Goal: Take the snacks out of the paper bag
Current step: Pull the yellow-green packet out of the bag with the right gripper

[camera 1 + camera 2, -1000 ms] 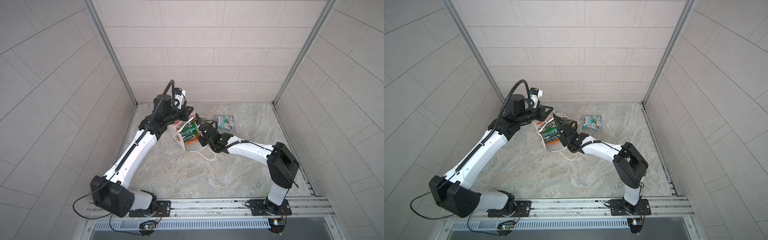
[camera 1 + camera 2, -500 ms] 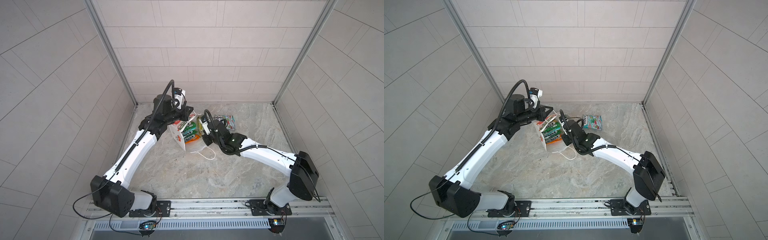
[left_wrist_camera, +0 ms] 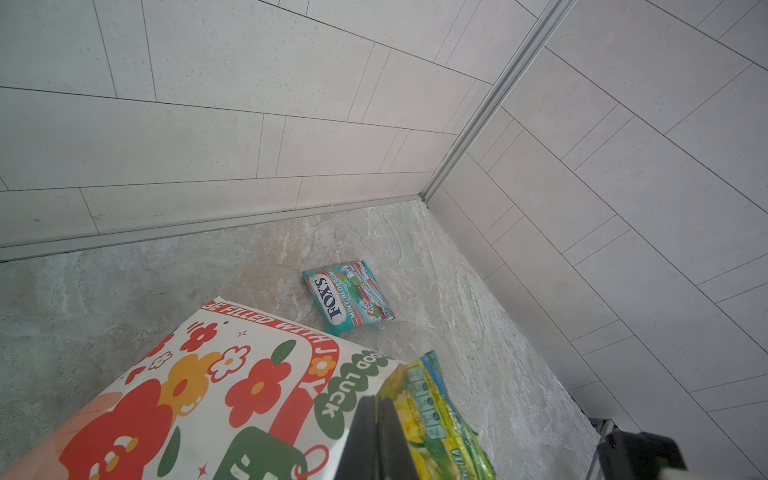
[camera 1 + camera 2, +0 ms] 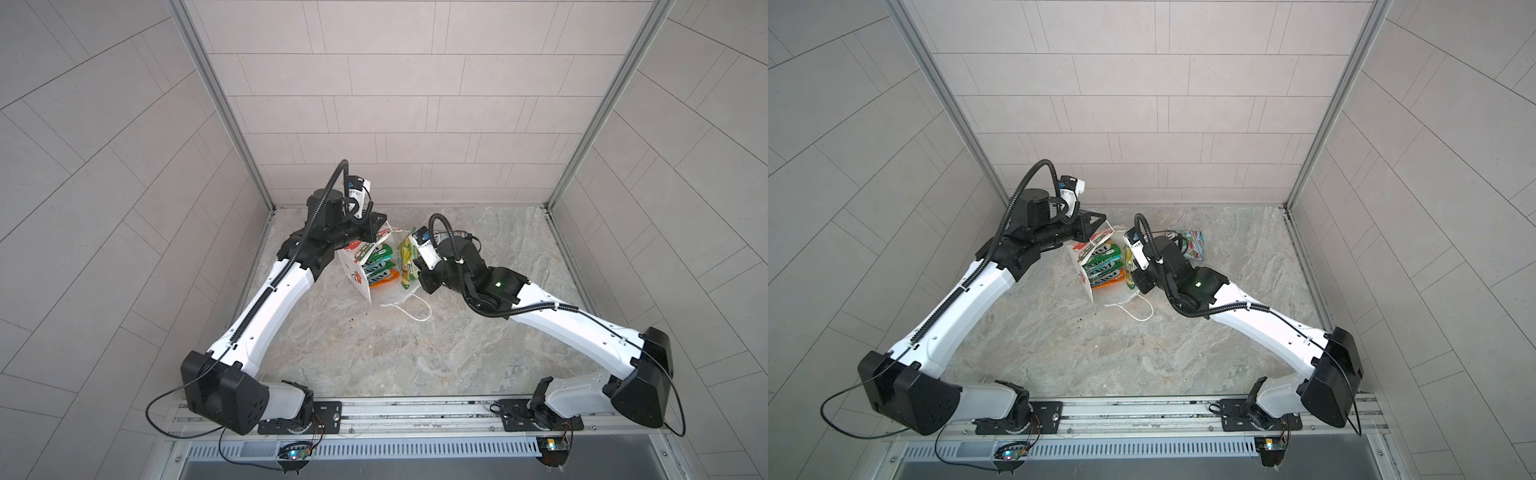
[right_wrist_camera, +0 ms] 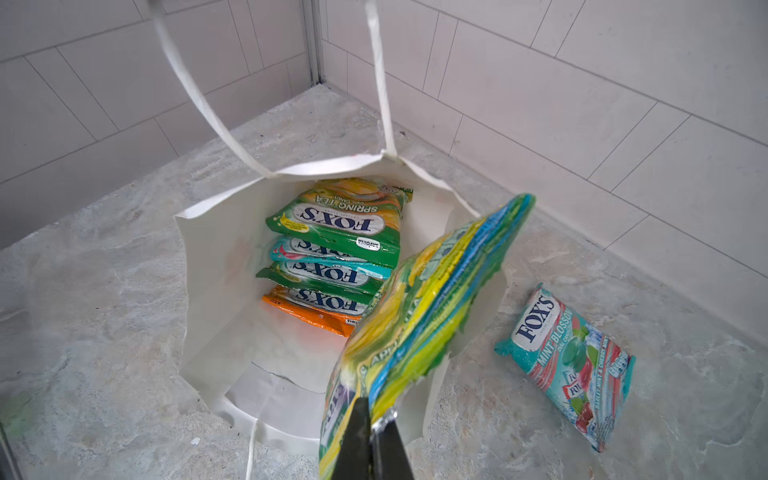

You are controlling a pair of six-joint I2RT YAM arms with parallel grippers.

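On the marble table [image 4: 374,353] your paper bag [image 4: 356,275] leans over at the far centre, mouth open toward the near right. Four snacks [image 5: 332,257] are stacked inside it. A green-yellow packet [image 5: 424,307] hangs above the mouth's right side, and a teal packet [image 4: 1192,245] lies flat on the table near the bag's far right. Your right gripper [image 5: 372,415] is pinched on the green-yellow packet's edge; your left gripper [image 3: 376,411] is clamped on the bag's far handle [image 5: 195,91].

The right arm [image 4: 1200,286] partly hides the teal packet [image 4: 1194,245] behind it.
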